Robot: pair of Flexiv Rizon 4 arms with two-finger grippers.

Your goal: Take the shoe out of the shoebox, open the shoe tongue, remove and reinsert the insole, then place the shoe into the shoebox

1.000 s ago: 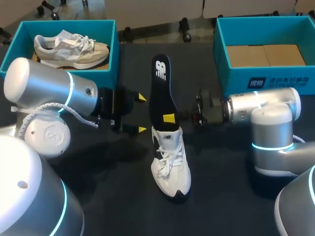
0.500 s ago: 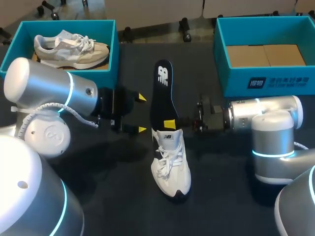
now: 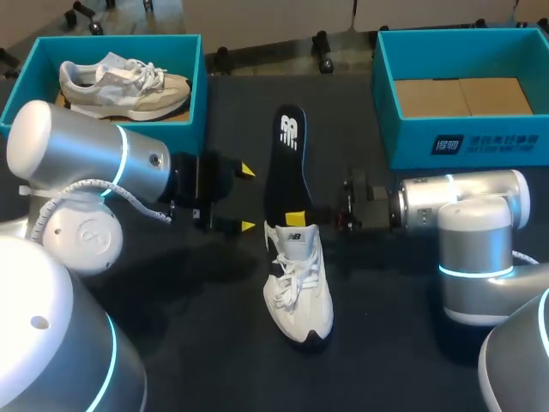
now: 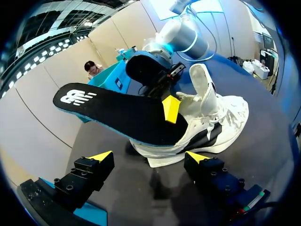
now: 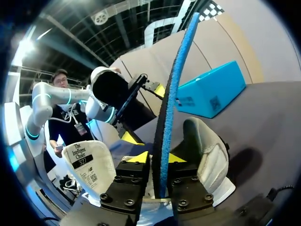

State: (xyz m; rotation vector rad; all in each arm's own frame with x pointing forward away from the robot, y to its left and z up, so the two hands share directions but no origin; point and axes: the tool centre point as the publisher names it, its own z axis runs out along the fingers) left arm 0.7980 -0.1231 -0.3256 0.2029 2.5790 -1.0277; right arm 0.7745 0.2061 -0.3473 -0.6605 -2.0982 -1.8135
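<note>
Pinching thin, blue-edged black insole (image 3: 283, 172)

Upright insole (image 5: 172, 94) pinched in tool (image 5: 159, 162)

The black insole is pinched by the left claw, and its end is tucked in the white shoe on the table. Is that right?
Not quite. The right claw pinches the black insole; the right wrist view shows a finger on each side. The left claw is open beside it. The insole's end is tucked in the white shoe.
</note>
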